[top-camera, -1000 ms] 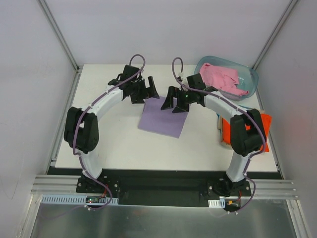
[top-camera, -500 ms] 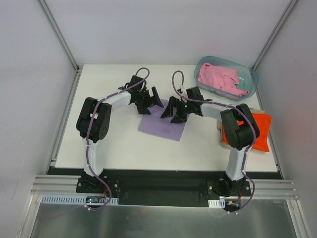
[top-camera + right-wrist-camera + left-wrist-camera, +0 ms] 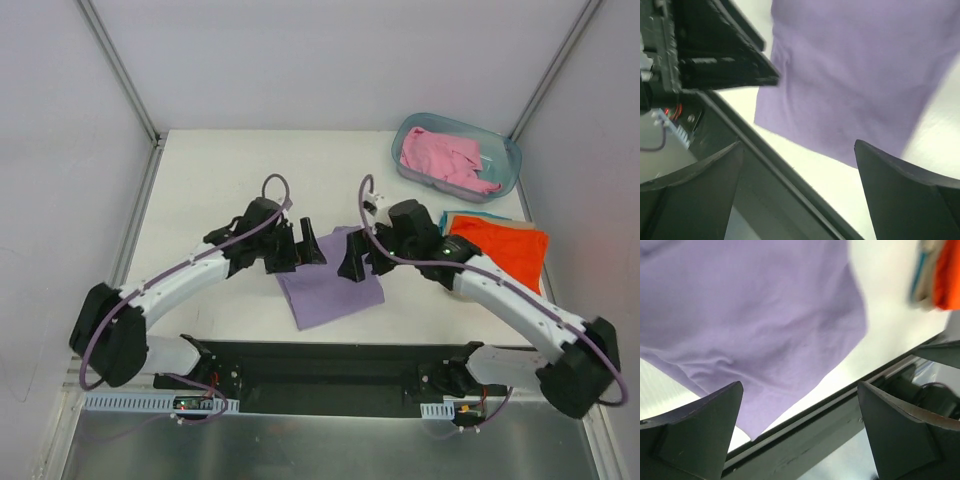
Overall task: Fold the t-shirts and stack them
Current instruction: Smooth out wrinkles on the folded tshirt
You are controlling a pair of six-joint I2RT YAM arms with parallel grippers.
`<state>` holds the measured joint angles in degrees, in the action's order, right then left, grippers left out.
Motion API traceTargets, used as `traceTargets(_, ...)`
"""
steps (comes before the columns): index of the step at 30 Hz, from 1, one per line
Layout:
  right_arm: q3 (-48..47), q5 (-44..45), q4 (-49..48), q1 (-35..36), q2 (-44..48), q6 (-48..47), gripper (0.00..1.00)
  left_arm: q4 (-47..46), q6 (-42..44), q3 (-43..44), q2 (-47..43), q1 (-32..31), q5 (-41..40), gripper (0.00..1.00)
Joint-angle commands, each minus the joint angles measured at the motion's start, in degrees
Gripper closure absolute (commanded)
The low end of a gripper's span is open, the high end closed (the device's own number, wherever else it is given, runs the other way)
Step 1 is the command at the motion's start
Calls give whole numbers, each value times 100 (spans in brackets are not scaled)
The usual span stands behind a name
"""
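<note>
A folded lavender-purple t-shirt (image 3: 330, 287) lies flat near the table's front edge. It fills the upper part of the left wrist view (image 3: 755, 315) and of the right wrist view (image 3: 860, 70). My left gripper (image 3: 303, 247) is open and empty over its far left corner. My right gripper (image 3: 356, 260) is open and empty over its far right corner. An orange t-shirt (image 3: 505, 252) lies folded at the right on a teal one (image 3: 462, 217). A pink t-shirt (image 3: 443, 160) lies crumpled in the tub.
The translucent blue-green tub (image 3: 512, 152) stands at the back right corner. The dark front rail of the table (image 3: 330, 360) runs just below the lavender shirt and crosses both wrist views (image 3: 805, 435). White walls close in the left, back and right.
Both arms have swung from the table's middle toward the near edge. The lavender shirt now lies nearer the front edge and is turned. Both grippers stay open.
</note>
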<state>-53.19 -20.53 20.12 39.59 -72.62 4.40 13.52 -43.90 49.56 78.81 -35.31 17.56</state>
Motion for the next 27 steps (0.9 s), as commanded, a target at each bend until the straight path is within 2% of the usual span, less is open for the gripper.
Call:
traceTargets(1, -175, 2524, 1072, 40, 1213, -125, 4, 45, 224, 1, -1015, 68, -883, 1)
traceTargets(3, 9, 3097, 1056, 31, 1617, 7, 4, 246, 311, -52, -1339, 77, -1218, 1)
traceTargets(8, 37, 3047, 976, -101, 1383, -624, 3, 801, 330, -262, -1798, 243, -2141, 1)
traceTargets(16, -718, 2397, 924, -206, -699, -976, 3, 1021, 57, -1097, -2414, 832, -2249, 1)
traceTargets(21, -1421, 2273, 985, -277, -2068, -872, 3, 1021, 127, -1229, -2247, 973, -2021, 1)
traceTargets(26, -1747, 1799, 853, -478, -2844, -704, 1, 1021, 197, -1230, -2089, 1035, -1994, 1)
traceTargets(27, -1817, 1694, 853, -488, -3037, -661, 3, 1021, 206, -1203, -2028, 1044, -1994, 1)
